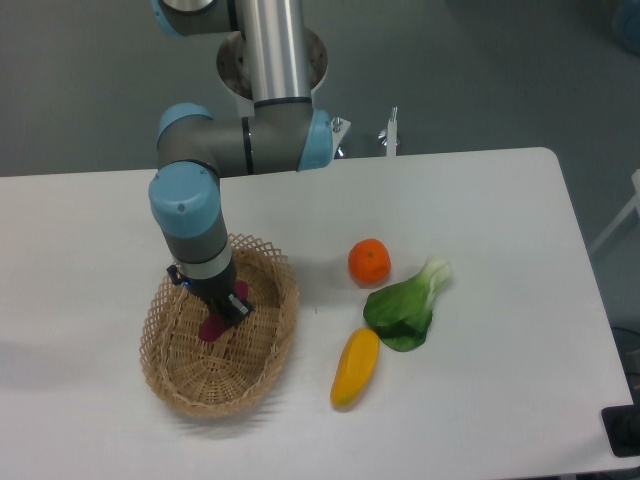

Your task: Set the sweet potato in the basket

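so the arm (215, 150) reaches straight down into the basket (170, 375), which sits on the table (500, 200) over at about 8 o'clock from the middle of the tabletop. the gripper (222, 312) is inside the basket, near the centre, maybe a touch toward the 12 o'clock rim. the potato (212, 329) shows as a magenta bit poking out right under the fingers, at the gripper's 7 o'clock, low down in the basket. honestly can't tell if the fingers are clamped on it or already spread apart, the black gripper body hides that part. also can't tell if the potato is resting on the weave or hanging just above it.

everything else is off to the 3 o'clock side of the basket, well apart from it: an orange (369, 261), then a leafy green (408, 306) just at the orange's 4 o'clock, and a yellow veg (355, 367) lying at the green's 7 o'clock, its upper end right near the leaf edge. the yellow one is tilted, pointing roughly from 7 to 1 o'clock.
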Available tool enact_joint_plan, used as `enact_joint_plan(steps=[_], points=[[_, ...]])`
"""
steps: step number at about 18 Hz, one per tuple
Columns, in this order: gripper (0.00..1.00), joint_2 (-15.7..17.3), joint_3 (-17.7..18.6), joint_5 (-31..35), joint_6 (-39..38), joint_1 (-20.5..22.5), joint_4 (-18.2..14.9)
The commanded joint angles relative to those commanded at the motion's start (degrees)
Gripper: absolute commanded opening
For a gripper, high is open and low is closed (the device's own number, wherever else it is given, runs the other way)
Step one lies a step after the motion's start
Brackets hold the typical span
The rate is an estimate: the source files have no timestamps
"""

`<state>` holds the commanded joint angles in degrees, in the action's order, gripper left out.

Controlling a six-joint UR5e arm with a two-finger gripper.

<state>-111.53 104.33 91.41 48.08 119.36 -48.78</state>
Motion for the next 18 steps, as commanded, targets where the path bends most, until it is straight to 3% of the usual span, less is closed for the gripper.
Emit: enact_joint_plan(steps=[1,2,3,7,11,18], points=[[0.59,0.1,0.0,0.0,0.0,0.0,0.0],[0.88,0.1,-0.1,0.1,-0.3,0.0,0.0],[1.00,0.3,-0.4,0.2,-0.6,0.0,0.0],[1.00,1.8,-2.3,0.5,-1.5,0.1,-0.1],[1.00,1.9,-8.5,4.1,-2.5,0.5,0.4],[1.00,3.6,-13.3,9.2,-1.6,7.2,-0.3]])
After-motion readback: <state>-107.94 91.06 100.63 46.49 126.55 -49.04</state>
